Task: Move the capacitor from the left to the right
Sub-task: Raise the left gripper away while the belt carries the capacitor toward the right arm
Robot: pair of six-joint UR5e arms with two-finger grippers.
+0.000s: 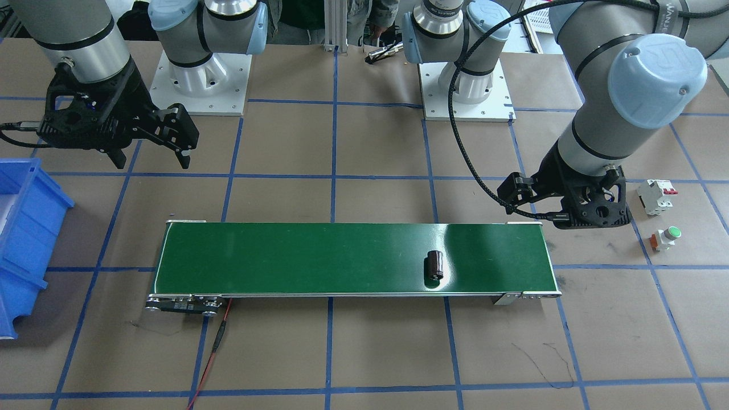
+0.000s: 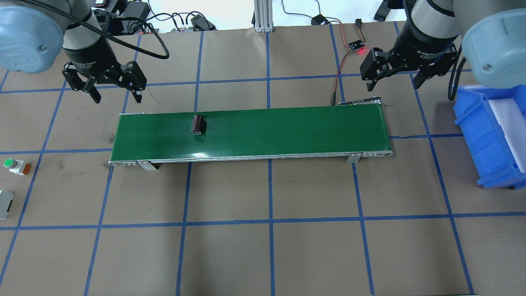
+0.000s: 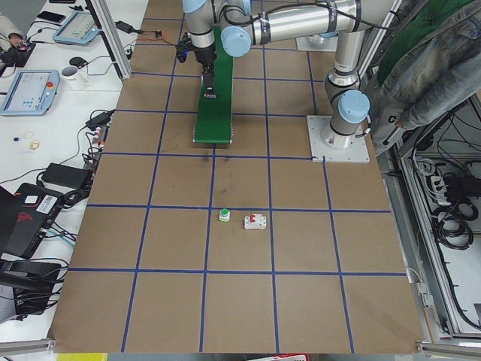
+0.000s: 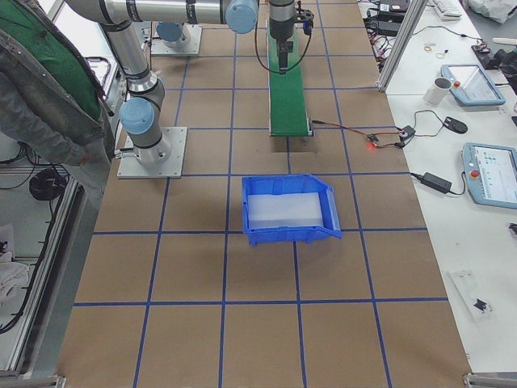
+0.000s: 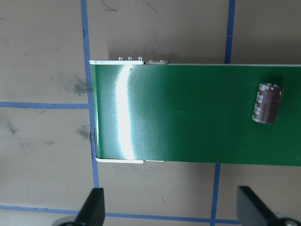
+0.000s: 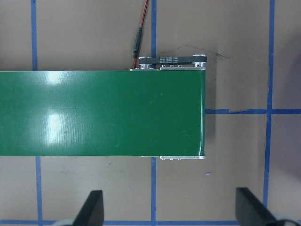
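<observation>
1. Overhead exterior view: the capacitor (image 2: pixel 198 124) lies on its side on the green conveyor belt (image 2: pixel 287 131). It is toward the belt's left end and nearer the edge away from the robot.
2. The capacitor's long axis runs across the belt's width, tilted slightly off square. A pale stripe runs down one flank in the left wrist view. Which end carries the leads cannot be told.
3. The left gripper (image 2: pixel 118 98) hangs above the belt's left end with its fingers spread wide and nothing between them. It stands clear of the capacitor, which suggests the placing step is finished.
4. The right gripper (image 2: pixel 393 85) hangs above the belt's right end, equally wide open and empty. This is probably where it would receive the part if the belt carries it across.
5. A blue bin (image 2: pixel 472 123) sits on the table beyond the belt's right end, a likely destination.
6. Lying crosswise, the cylinder could roll along the belt.
7. A green-capped button (image 2: pixel 12 164) rests on the table well beyond the belt's left end.
</observation>
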